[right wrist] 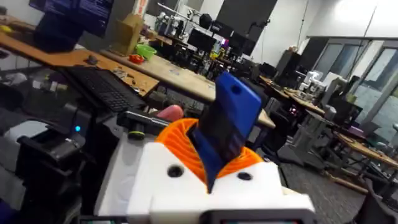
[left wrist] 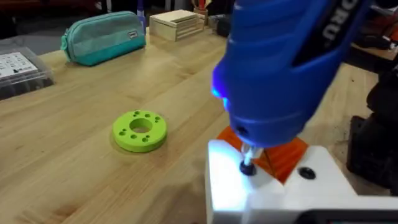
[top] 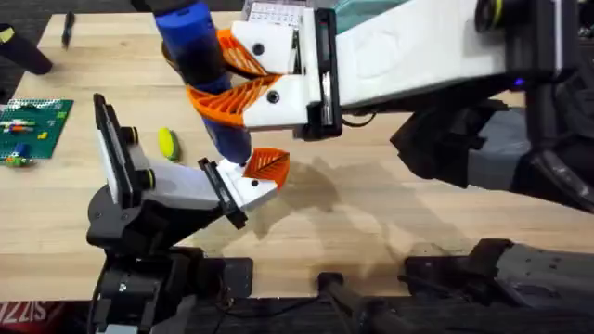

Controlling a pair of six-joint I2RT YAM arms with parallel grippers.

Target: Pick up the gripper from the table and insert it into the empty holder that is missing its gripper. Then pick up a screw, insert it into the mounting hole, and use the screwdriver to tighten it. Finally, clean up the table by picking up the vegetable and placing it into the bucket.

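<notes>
While the right jaws grip the screwdriver [top: 200, 56], its tip meets the holder [top: 249, 188]

Even, fairly bright light is falling from above across the table [top: 399, 223], and soft, diffuse shadows are spreading on the wood beneath the white holder [top: 255, 186] and the raised arm. The right arm's white casing is glaring near the overhead view's upper edge, losing surface detail. Close to the left wrist lens, the screwdriver [left wrist: 283, 68] is showing large and soft, a small blue lamp glowing on its body and throwing a bright bluish-white patch onto the white block below. The teal pouch [left wrist: 102, 38] behind is blurring slightly. In the right wrist view, a pale wall and windows are showing at the upper right, and the room is tilting and smearing.
</notes>
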